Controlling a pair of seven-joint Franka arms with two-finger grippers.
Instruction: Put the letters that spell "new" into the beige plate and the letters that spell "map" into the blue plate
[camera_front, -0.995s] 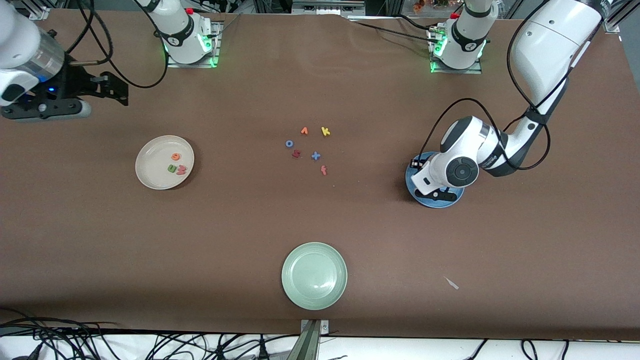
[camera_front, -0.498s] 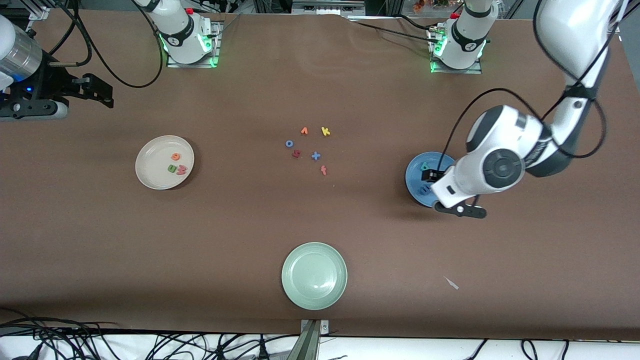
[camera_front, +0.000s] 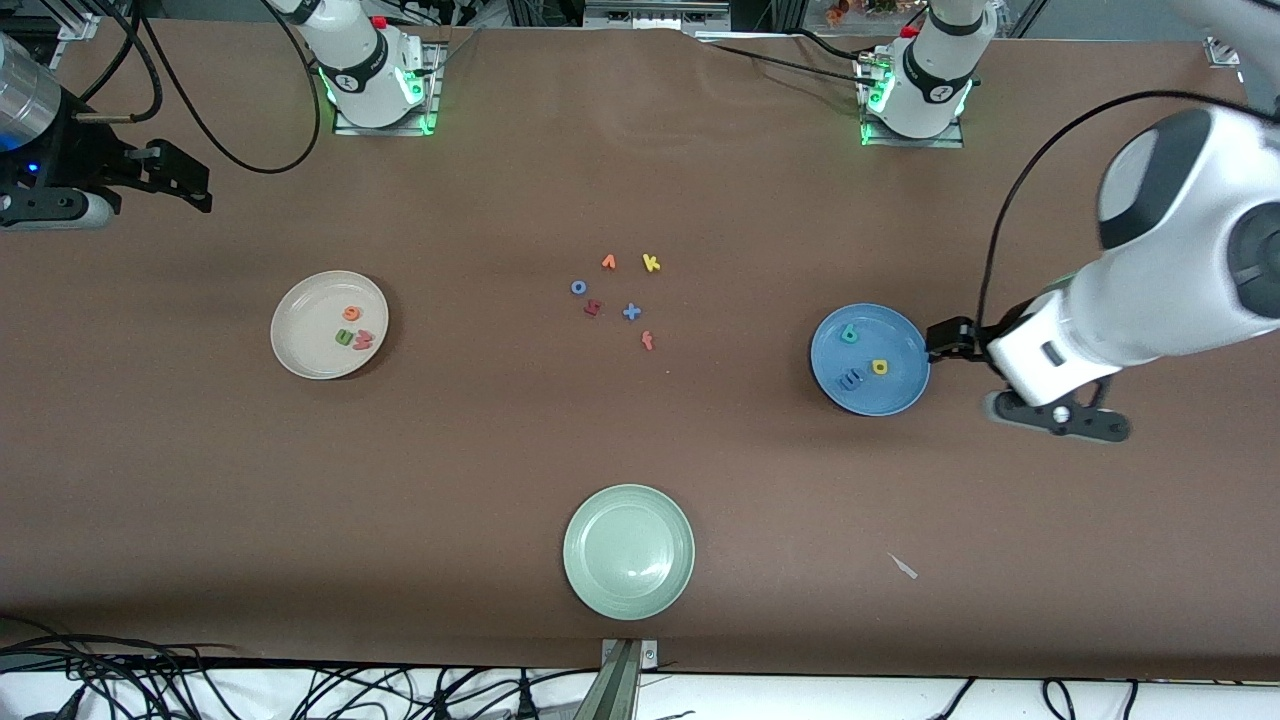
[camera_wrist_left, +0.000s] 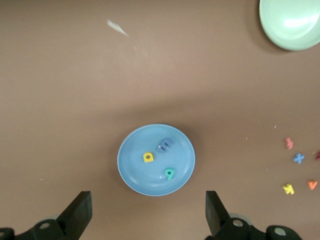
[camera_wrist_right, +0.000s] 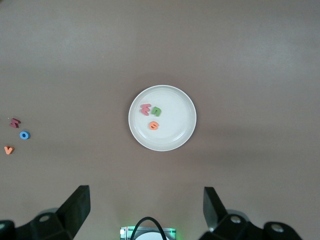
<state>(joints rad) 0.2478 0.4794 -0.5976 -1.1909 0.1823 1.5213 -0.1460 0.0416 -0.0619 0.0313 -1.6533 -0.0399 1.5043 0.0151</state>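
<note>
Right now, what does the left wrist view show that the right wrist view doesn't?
Only the left wrist view shows the blue plate holding the blue m, yellow a and teal p, plus part of the pale green plate and the open left gripper.

Only the right wrist view shows the beige plate holding the green n, orange e and pinkish-red w, and the open right gripper.

Both show the brown table and some leftover letters.
</note>
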